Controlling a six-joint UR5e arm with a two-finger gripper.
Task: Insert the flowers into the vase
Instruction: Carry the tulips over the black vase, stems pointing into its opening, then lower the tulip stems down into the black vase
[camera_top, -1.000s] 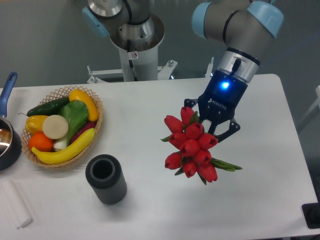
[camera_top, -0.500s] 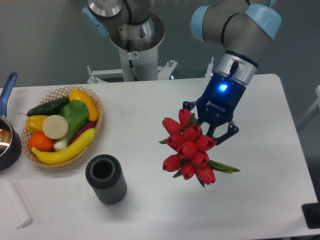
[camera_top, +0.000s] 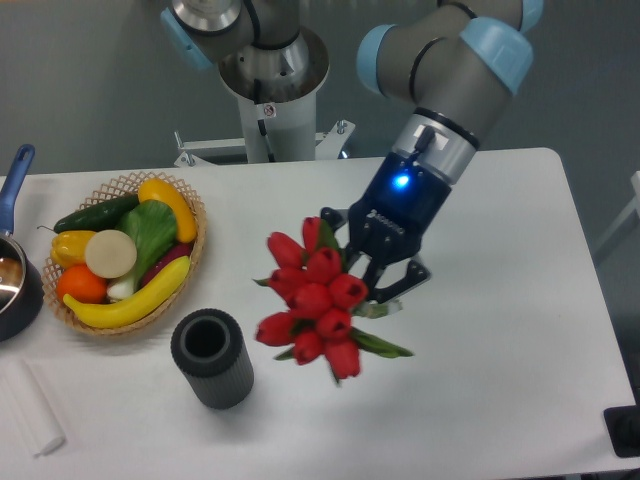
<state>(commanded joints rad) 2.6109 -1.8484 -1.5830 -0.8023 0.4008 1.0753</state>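
The flowers (camera_top: 312, 298) are a tight bunch of red tulip buds with green leaves, held in the air above the white table. My gripper (camera_top: 375, 268) is shut on the stems behind the buds, its fingers partly hidden by them. The vase (camera_top: 211, 357) is a dark grey ribbed cylinder with a thick round rim. It stands upright and empty at the front left, a short way left of and below the bunch.
A woven basket (camera_top: 197, 222) with banana, orange, cucumber and other fruit and vegetables sits at the left. A dark pan with a blue handle (camera_top: 15, 173) is at the left edge. A white block (camera_top: 28, 405) lies at the front left corner.
My gripper has carried the flowers to the left, toward the vase. The vase and basket have not moved.
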